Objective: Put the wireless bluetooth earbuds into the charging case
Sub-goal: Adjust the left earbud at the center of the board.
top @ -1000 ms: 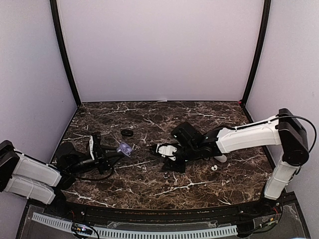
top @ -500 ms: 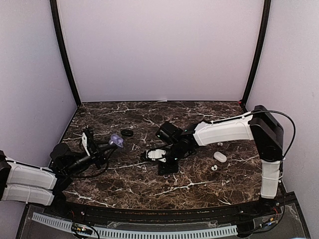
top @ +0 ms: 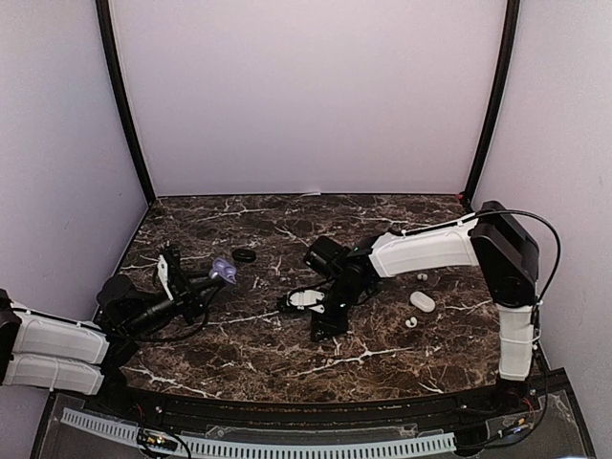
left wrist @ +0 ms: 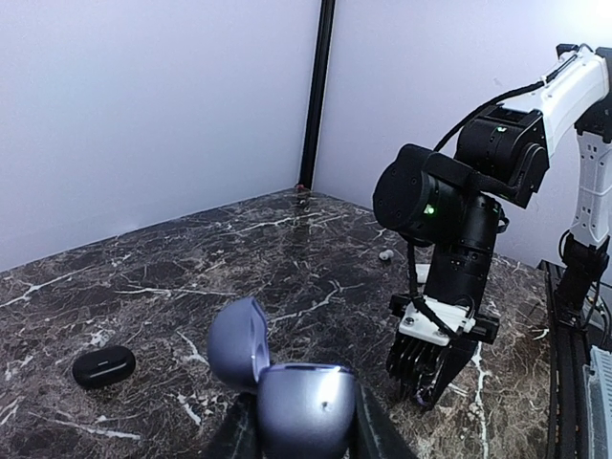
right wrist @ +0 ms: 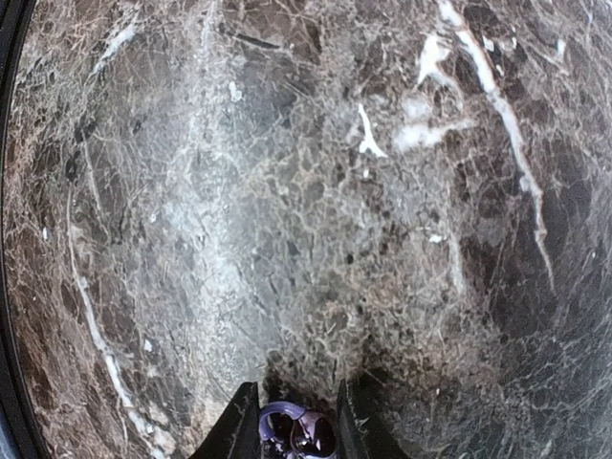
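My left gripper (top: 212, 279) is shut on a lavender charging case (top: 223, 267) and holds it above the table at the left, lid open. In the left wrist view the case (left wrist: 304, 406) sits between the fingers with its lid (left wrist: 238, 341) tipped back. My right gripper (top: 326, 328) points straight down near the table's middle. In the right wrist view it (right wrist: 298, 432) is part open around a small lavender earbud (right wrist: 302, 436) with a glossy dark face, just above the marble. The right gripper also shows in the left wrist view (left wrist: 426, 386), right of the case. Black buds cannot be made out.
A black oval case (top: 245, 255) lies behind the lavender case and shows in the left wrist view (left wrist: 103, 365). A white oval case (top: 422, 302) and two white earbuds (top: 409, 322) (top: 422, 277) lie at the right. Purple walls enclose the dark marble table (top: 382, 363).
The left gripper lifted the lavender case up and toward the back, then held still. The right arm swung left and turned its gripper downward, and has barely moved in the last half second.
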Tool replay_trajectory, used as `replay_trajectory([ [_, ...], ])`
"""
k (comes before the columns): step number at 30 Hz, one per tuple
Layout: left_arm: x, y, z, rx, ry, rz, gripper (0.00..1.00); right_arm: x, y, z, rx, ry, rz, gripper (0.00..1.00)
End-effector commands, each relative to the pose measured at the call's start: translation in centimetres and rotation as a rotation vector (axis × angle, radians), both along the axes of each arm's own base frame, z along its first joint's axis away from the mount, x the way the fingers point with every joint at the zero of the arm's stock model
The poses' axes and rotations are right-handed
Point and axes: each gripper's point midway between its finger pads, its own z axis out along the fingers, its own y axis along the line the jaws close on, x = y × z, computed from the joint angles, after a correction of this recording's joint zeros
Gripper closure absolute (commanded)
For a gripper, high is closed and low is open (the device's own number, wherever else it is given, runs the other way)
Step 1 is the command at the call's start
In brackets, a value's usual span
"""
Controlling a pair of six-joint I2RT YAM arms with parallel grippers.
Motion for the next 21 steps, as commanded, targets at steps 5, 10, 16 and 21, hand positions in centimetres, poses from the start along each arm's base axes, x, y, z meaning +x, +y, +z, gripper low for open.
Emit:
replay_trajectory([
  [5,-0.2,-0.1,-0.2,0.01,-0.009,-0.018,0.81,-1.3,-1.5,0.9,0.028,0.098,-0.046,0.71],
  [10,-0.1,-0.2,-0.2,0.009,-0.007,-0.022,0.81,-1.4,-2.3,0.7,0.023,0.098,-0.089,0.71],
  [16,-0.2,-0.3,-0.3,0.009,-0.005,-0.028,0.81,-1.5,-2.9,1.0,0.031,0.102,-0.117,0.71],
  [21,-0.2,-0.3,-0.3,0.011,-0.002,-0.029,0.81,-2.0,-3.2,1.6,0.055,0.114,-0.121,0.66],
])
